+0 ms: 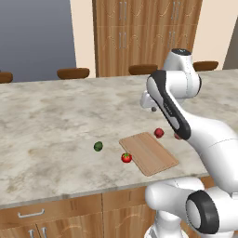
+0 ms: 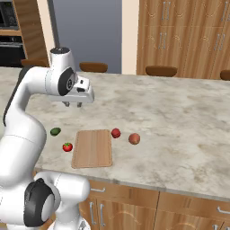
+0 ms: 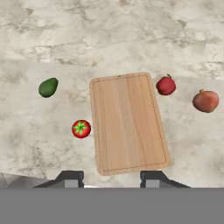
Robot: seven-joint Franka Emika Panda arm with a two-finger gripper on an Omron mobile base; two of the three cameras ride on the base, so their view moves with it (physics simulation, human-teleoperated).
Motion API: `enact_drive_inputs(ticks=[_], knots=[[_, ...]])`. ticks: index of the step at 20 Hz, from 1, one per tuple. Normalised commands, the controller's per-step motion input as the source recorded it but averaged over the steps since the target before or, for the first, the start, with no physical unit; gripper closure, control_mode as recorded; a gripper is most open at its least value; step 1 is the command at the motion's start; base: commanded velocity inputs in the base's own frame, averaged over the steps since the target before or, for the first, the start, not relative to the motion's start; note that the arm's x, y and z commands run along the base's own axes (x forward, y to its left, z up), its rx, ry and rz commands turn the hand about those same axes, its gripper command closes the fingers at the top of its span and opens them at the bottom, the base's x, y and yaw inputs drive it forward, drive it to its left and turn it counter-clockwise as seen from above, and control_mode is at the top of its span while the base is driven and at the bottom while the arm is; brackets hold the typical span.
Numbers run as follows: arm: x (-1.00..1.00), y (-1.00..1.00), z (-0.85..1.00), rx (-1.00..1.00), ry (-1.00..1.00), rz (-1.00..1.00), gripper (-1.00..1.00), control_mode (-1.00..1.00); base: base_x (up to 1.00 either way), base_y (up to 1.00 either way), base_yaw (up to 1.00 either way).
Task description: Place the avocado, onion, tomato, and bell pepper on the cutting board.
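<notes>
The cutting board lies bare on the marble counter near its front edge. The dark green avocado and the tomato lie to the board's left. The dark red bell pepper and the pinkish-tan onion lie to its right. My gripper hangs high above the board, open, with nothing between its fingers.
Brown stools stand along the counter's far edge, with tall wooden cabinets behind them. Drawers sit below the counter's front edge. Wide bare marble stretches behind and to both sides of the vegetables.
</notes>
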Motion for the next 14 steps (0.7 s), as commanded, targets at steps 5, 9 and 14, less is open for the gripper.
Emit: enact_drive_inputs(ticks=[5,9,14], knots=[[-0.43,0.27,0.0,0.0,-0.01,0.0,-1.0,-1.0,0.0,0.0,0.0],[-0.15,0.45,-0.08,-0.01,-0.05,0.05,-1.0,-1.0,0.0,0.0,0.0],[0.0,0.58,-0.28,-0.03,-0.07,0.03,-1.0,-1.0,0.0,0.0,0.0]])
